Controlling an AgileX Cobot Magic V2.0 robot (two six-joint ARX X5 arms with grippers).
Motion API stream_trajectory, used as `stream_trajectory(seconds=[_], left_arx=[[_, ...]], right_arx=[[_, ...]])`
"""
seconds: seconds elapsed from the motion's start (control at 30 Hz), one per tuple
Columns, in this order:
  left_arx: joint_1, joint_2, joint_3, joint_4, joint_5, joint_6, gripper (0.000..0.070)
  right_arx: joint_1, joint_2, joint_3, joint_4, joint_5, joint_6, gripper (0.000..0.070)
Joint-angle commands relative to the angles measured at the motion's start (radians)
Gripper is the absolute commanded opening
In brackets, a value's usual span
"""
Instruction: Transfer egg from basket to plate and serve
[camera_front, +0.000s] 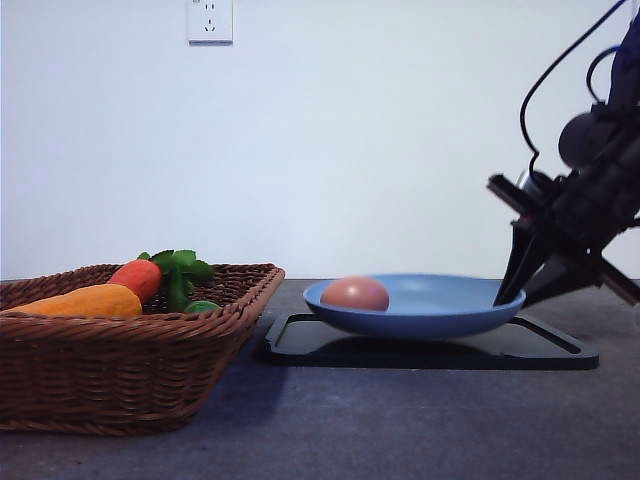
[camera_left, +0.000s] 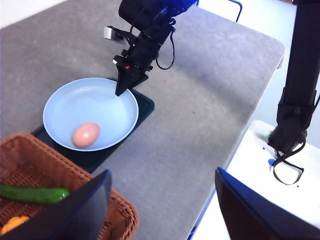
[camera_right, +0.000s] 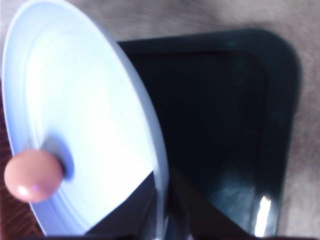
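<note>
Table: grey matte table (camera_front: 400, 420) carrying everything.
Basket: wide brown woven wicker basket (camera_front: 120, 370) on the robot's left side of the table, holding an orange elongated vegetable (camera_front: 85, 300), a red carrot-like vegetable with green leaves (camera_front: 140, 277) and a green cucumber (camera_left: 32, 194); no egg left in it.
Tray: flat black rectangular tray (camera_front: 540, 350) just beside the basket, under the plate.
Plate: large round light-blue plate (camera_front: 440, 310) held just above the tray.
Right gripper (camera_front: 512, 290): its jaws straddle the plate's rim on the side far from the basket, one finger inside and one outside, closed narrowly on that rim.
Left gripper (camera_left: 160, 205): held high above the basket's corner, jaws wide and holding nothing.
Egg: small brownish-pink oval egg (camera_front: 355, 293) lying in the plate, near the basket-side rim.
Key relation: egg sits across the plate from the right jaws, so a lift from that rim likely needs the plate kept level.
</note>
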Motion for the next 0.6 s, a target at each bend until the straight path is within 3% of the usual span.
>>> stream_trajectory(seconds=[0.0, 0.1, 0.27, 0.57], left_arx=[[-0.008, 0.011, 0.019, 0.000, -0.003, -0.017, 0.0407], [-0.008, 0.017, 0.019, -0.002, -0.003, -0.018, 0.0407], [-0.008, 0.031, 0.019, -0.001, -0.003, -0.018, 0.0407], [-0.008, 0.066, 0.019, 0.008, -0.039, -0.012, 0.0407]], right_arx=[[0.001, 0.022, 0.027, 0.004, -0.016, 0.001, 0.0000], [0.001, 0.025, 0.027, 0.006, 0.012, -0.003, 0.0020], [0.001, 0.025, 0.027, 0.011, 0.035, -0.009, 0.0206], [-0.028, 0.005, 0.047, -0.035, 0.036, -0.032, 0.0225]])
